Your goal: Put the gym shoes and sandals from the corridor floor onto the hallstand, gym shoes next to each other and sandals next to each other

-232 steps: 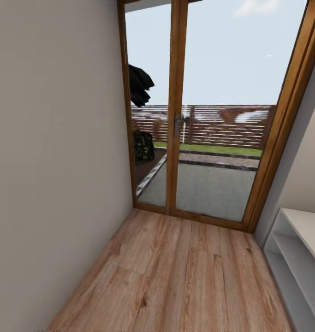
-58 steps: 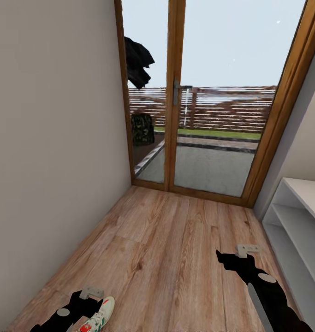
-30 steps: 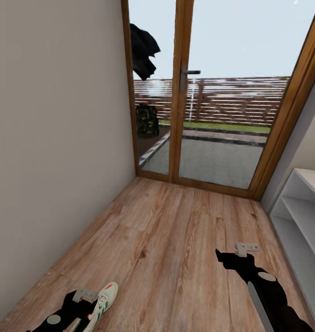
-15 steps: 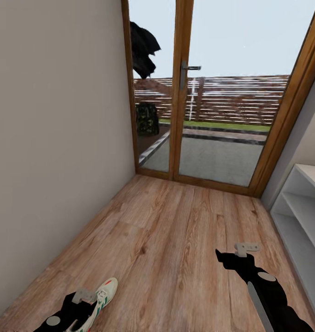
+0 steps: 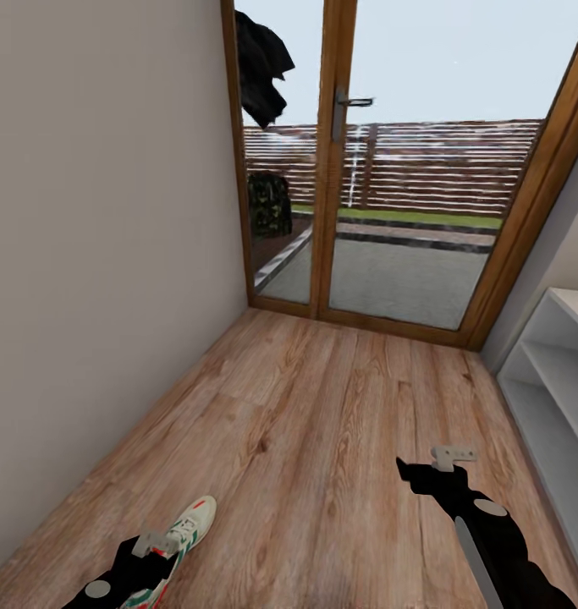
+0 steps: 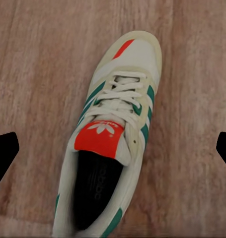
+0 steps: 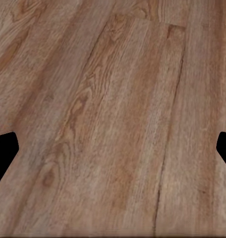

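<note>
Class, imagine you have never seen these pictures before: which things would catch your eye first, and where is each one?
A cream-white gym shoe with green stripes and a red tongue patch lies on the wood-plank corridor floor, right below the left gripper, whose fingers are spread apart. Ahead, a wood-framed glass door opens onto a fenced yard. At the right edge stands a pale grey shelf unit.

We see matt, grainy wood planks on the corridor floor (image 5: pixel 322 423) and, at seven o'clock, a gym shoe (image 6: pixel 113 139) of smooth cream leather with cloth laces.
</note>
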